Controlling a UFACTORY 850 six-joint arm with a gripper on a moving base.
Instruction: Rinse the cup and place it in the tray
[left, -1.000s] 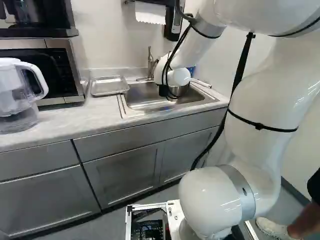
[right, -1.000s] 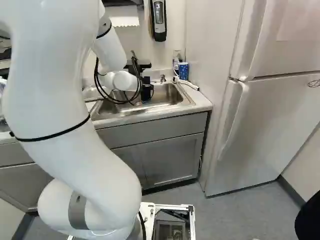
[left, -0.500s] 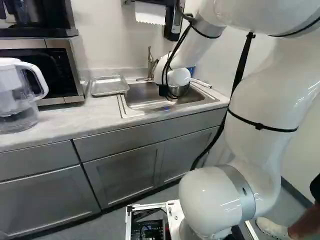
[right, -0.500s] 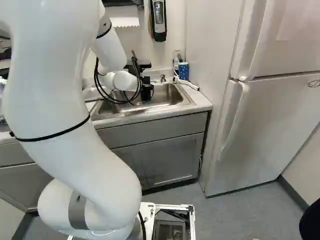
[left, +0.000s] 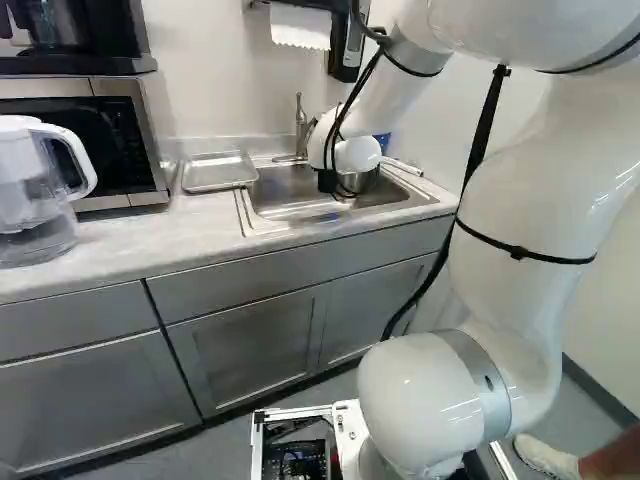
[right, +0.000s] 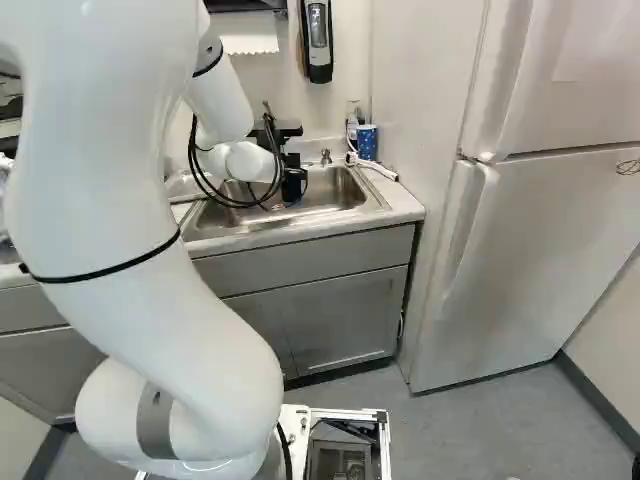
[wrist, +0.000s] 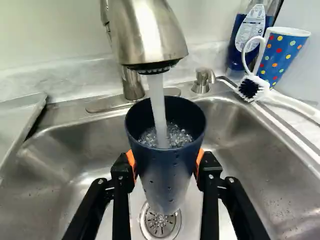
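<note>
1. Change: against the two earlier pairs of base views, no shift of the white jointed arm (left: 525, 200) or of the base is seen. The rinsing pose is being kept, so the rinse is judged to be under way and placement not begun.
2. Wrist view: the tapered dark blue cup (wrist: 167, 167) is clamped between the fingers (wrist: 121, 172), upright above the drain of the stainless steel sink (wrist: 237, 165). Water from the brushed metal faucet (wrist: 150, 37) is received in it; emptying by tilting would be needed before transfer.
3. Destination: the shallow metal tray (left: 218, 174) is seen beside the sink.
4. Obscured: the cup's inner floor is masked by bubbling water; in the base views, the cup cannot be clearly distinguished near the wrist. In the wrist view, the tray is cut off.
</note>
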